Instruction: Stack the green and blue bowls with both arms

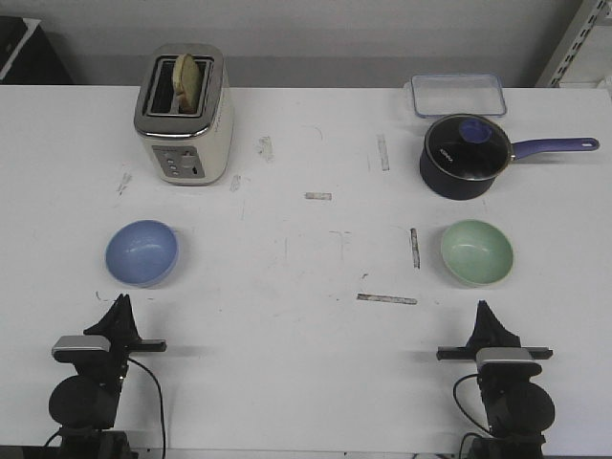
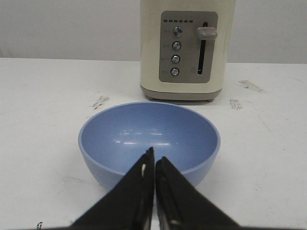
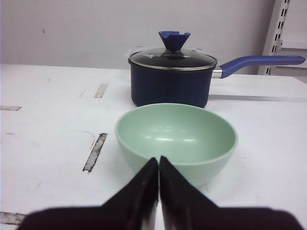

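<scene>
Two bowls sat apart on my white table (image 1: 306, 344), one in front of each arm. On my left was the blue bowl (image 1: 142, 252) — light periwinkle, smooth, round, upright and open-mouthed, with faint highlights on its inner wall. It stood between the left gripper (image 1: 120, 304) and a cream toaster (image 1: 184, 117) with bread in its slot. On my right was the green bowl (image 1: 477, 251), pale mint, of the same size and shape, also upright. It stood just ahead of the right gripper (image 1: 484, 308), with a dark navy saucepan (image 1: 463, 157) under a glass lid beyond it and a clear container (image 1: 459, 95) farther back.

Both grippers rested low at the near table edge, short of the bowls — neither touched one. In the wrist views I saw each pair of black fingers pressed together, holding nothing, with tips pointing at the near wall of its bowl.
</scene>
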`<action>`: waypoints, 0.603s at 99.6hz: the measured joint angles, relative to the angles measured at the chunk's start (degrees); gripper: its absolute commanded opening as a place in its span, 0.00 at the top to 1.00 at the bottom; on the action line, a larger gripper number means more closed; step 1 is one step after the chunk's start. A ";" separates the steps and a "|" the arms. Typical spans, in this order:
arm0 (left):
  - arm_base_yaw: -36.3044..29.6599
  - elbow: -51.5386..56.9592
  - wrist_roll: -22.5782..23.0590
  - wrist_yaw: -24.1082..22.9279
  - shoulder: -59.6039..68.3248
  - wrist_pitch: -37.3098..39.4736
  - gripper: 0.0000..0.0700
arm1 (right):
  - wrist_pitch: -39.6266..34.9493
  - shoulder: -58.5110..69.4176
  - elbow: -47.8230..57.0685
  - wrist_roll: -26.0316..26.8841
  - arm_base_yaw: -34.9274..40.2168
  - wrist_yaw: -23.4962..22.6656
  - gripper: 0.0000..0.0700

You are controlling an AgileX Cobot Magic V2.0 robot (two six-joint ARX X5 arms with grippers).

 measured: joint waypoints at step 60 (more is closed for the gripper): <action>0.00 0.00 0.00 0.00 0.00 -0.09 1.00 | 0.17 0.02 0.00 0.04 0.00 3.41 1.00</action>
